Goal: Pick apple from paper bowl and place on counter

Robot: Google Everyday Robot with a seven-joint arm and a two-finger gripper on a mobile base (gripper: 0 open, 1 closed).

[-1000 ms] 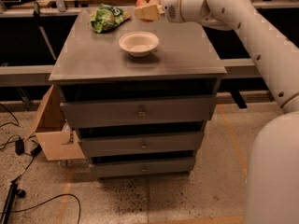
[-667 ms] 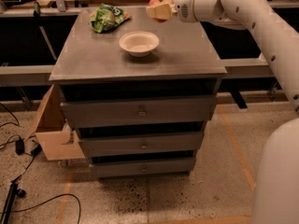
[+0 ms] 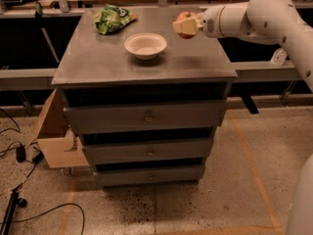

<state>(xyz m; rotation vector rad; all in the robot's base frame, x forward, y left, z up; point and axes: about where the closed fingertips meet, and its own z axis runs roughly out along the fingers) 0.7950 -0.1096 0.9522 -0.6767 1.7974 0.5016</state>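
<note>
At the lower left of the frame, black cables point(image 3: 19, 155) trailing over the speckled floor point(image 3: 234, 199). Just right of them, an open cardboard box point(image 3: 55, 141), set close beside the left side of the grey three-drawer cabinet point(image 3: 146, 116), all three drawers shut.

On top of the cabinet, the desk point(image 3: 98, 62): a flat grey metal surface filling the upper middle of the frame. Near its far left corner, a crumpled green snack bag point(image 3: 113, 17), lying flat. Right of that and nearer the middle, the paper bowl point(image 3: 145, 45), white, upright, resting on the metal, well apart from the bag.

Further right, above the far right part of the desk and clear of its surface, the apple point(image 3: 187, 16): red-orange, out of the bowl, held in the air, with a faint dark patch on the metal below it. Gripped by the tan fingers point(image 3: 180, 27), closed onto it, one pad covering most of its lower front.

Gripper point(image 3: 186, 27) at the upper middle-right of the frame, pointing left, just right of the bowl and higher in the frame. Behind it, the white arm point(image 3: 254, 18), reaching in from the upper right and bending down along the right edge.

On the floor at lower right, orange tape lines point(image 3: 249, 160) running toward the bottom edge.
</note>
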